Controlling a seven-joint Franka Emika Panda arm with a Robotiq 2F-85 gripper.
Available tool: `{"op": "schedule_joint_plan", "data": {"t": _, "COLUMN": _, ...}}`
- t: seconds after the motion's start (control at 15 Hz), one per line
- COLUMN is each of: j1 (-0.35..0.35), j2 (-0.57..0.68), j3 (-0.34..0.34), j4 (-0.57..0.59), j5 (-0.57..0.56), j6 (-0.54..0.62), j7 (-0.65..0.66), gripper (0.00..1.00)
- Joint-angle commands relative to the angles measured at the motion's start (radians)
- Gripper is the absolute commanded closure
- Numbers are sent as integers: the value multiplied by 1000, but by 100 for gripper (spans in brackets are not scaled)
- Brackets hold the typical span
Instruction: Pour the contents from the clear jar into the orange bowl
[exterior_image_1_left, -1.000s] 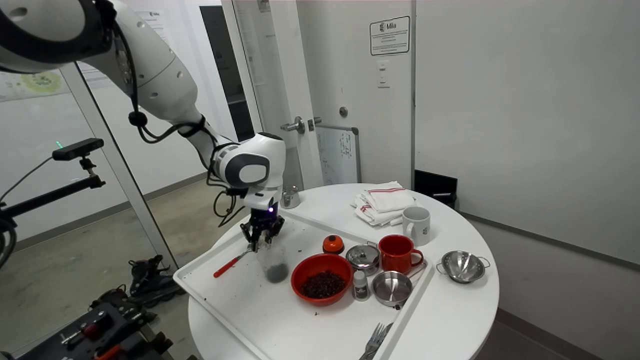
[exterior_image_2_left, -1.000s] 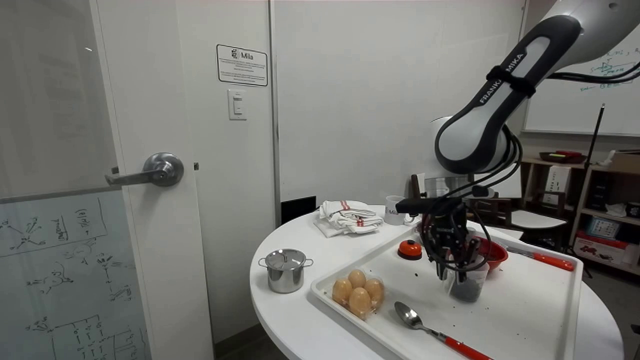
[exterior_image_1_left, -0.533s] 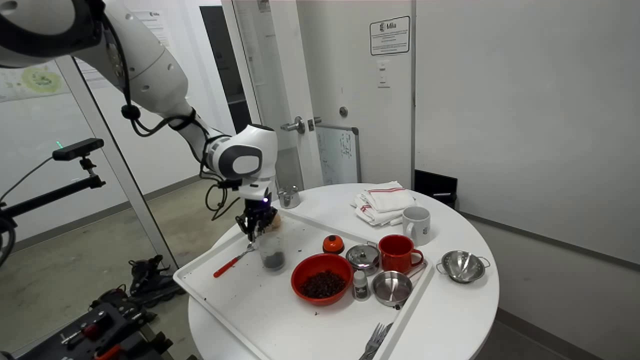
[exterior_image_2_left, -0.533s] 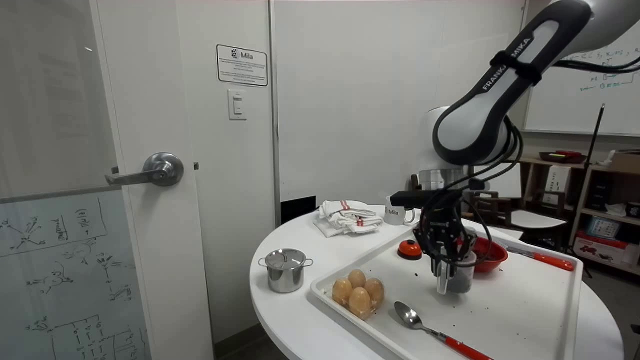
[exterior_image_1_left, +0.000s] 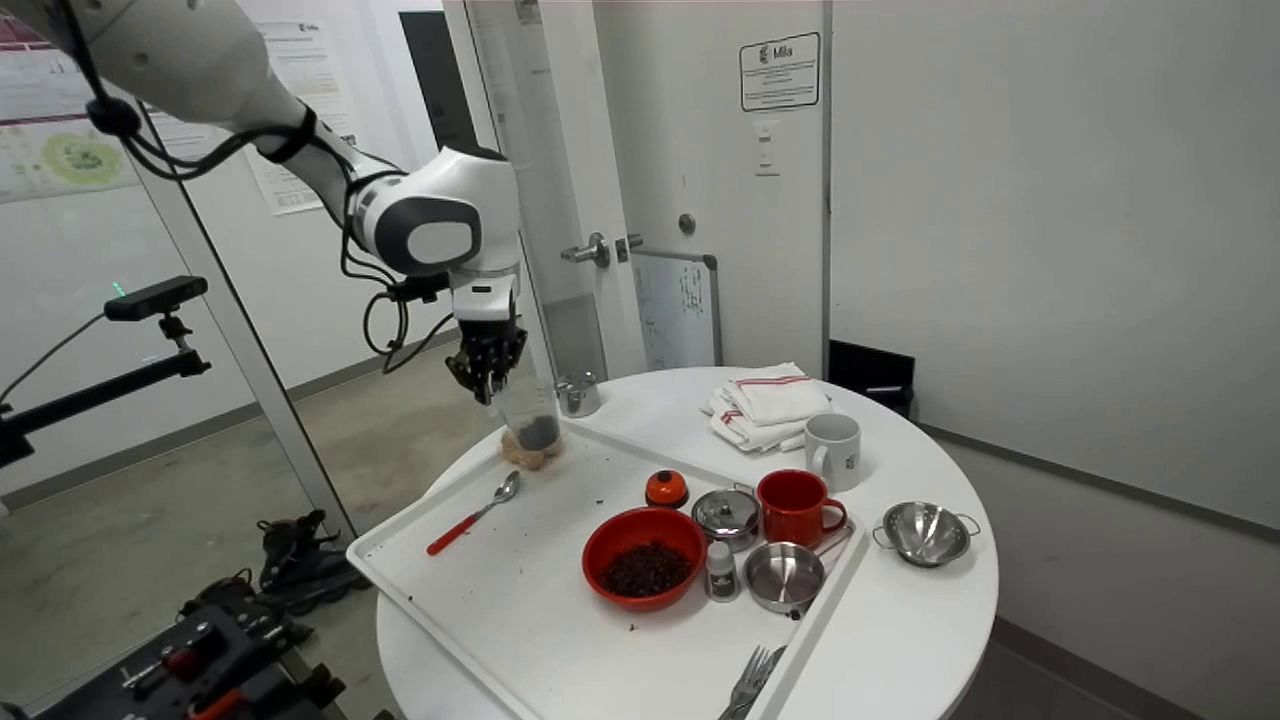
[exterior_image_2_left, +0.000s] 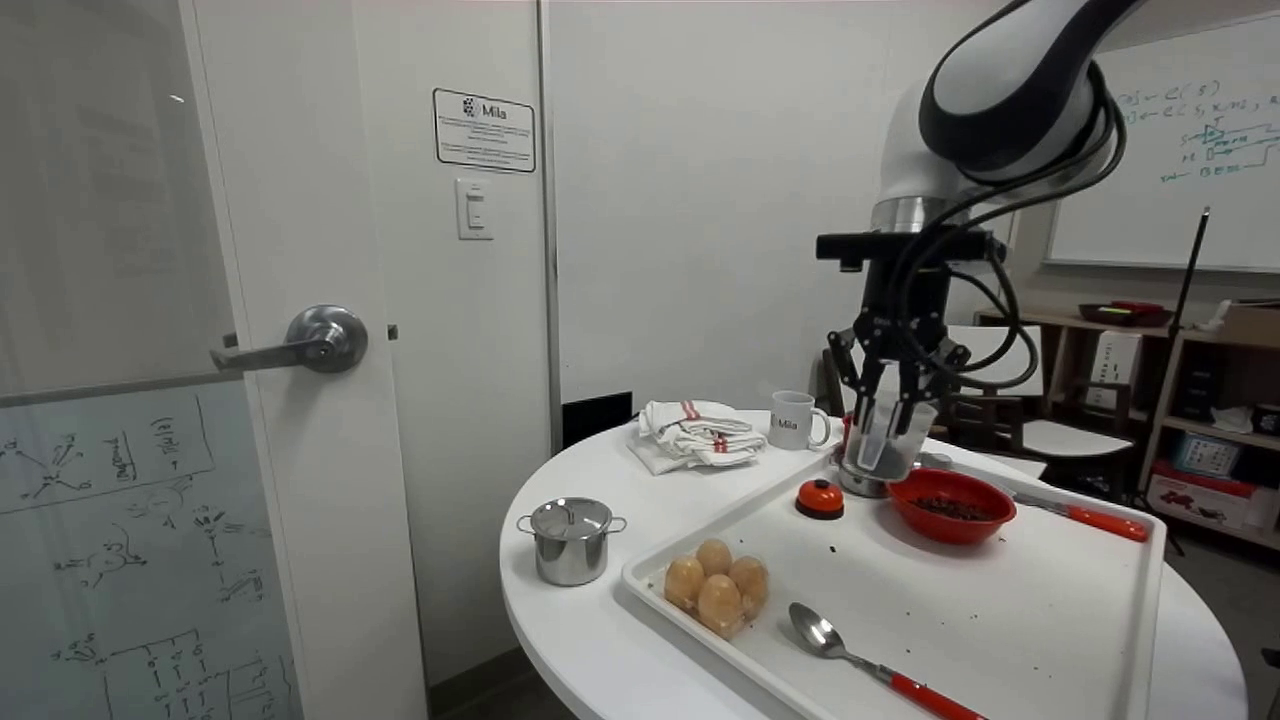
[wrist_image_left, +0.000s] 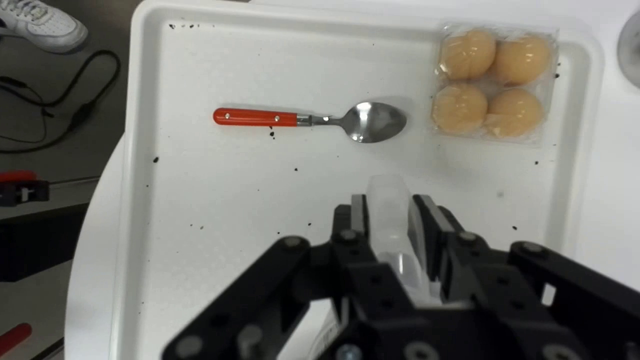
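The clear jar (exterior_image_1_left: 524, 408) is see-through with dark contents low down. My gripper (exterior_image_1_left: 492, 388) is shut on its clear handle and holds it above the tray, nearly upright with a slight tilt. The jar also shows in an exterior view (exterior_image_2_left: 897, 440), hanging below the gripper (exterior_image_2_left: 886, 415). In the wrist view the clear handle (wrist_image_left: 387, 205) sits between the finger pads (wrist_image_left: 390, 212); the jar body is mostly hidden by the fingers. The orange bowl (exterior_image_1_left: 645, 602) stands on the tray with dark bits inside, apart from the jar; it shows in an exterior view (exterior_image_2_left: 950, 530).
The white tray (exterior_image_1_left: 480, 620) holds a spoon (wrist_image_left: 260, 117), an egg pack (exterior_image_2_left: 715, 590), an orange-black call bell (exterior_image_1_left: 666, 489), a lidded pot (exterior_image_1_left: 727, 515), a red mug (exterior_image_1_left: 795, 508), a shaker (exterior_image_1_left: 721, 575) and a steel pan (exterior_image_1_left: 785, 575). Towels (exterior_image_1_left: 768, 405) and a white mug (exterior_image_1_left: 832, 450) lie beyond it.
My gripper has lifted the jar from low over the tray to well above it. In an exterior view both moved up and slightly left. The bowl has not moved.
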Motion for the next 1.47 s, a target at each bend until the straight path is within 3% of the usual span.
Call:
{"op": "schedule_joint_plan", "data": {"t": 0.0, "j1": -84, "j2": -112, "j3": 8, "j4": -76, "j5": 199, "j6": -69, "j7": -240, "gripper": 89}}
{"op": "schedule_joint_plan", "data": {"t": 0.13, "j1": -109, "j2": -127, "j3": -21, "j4": -81, "j5": 274, "j6": -159, "j7": -315, "gripper": 89}}
{"op": "schedule_joint_plan", "data": {"t": 0.33, "j1": -127, "j2": -129, "j3": -75, "j4": -90, "j5": 268, "j6": -292, "j7": -308, "gripper": 88}}
{"op": "schedule_joint_plan", "data": {"t": 0.4, "j1": -105, "j2": -103, "j3": -73, "j4": -66, "j5": 251, "j6": -238, "j7": -286, "gripper": 73}}
{"op": "schedule_joint_plan", "data": {"t": 0.67, "j1": -115, "j2": -103, "j3": -90, "j4": -72, "j5": 251, "j6": -278, "j7": -293, "gripper": 73}}
{"op": "schedule_joint_plan", "data": {"t": 0.73, "j1": -113, "j2": -88, "j3": -84, "j4": -58, "j5": 268, "j6": -290, "j7": -290, "gripper": 88}}
{"op": "schedule_joint_plan", "data": {"t": 0.93, "j1": -153, "j2": -26, "j3": -90, "j4": -7, "j5": 426, "j6": -374, "j7": -348, "gripper": 88}}
{"op": "schedule_joint_plan", "data": {"t": 1.4, "j1": -250, "j2": 93, "j3": -175, "j4": 37, "j5": 709, "j6": -528, "j7": -410, "gripper": 89}}
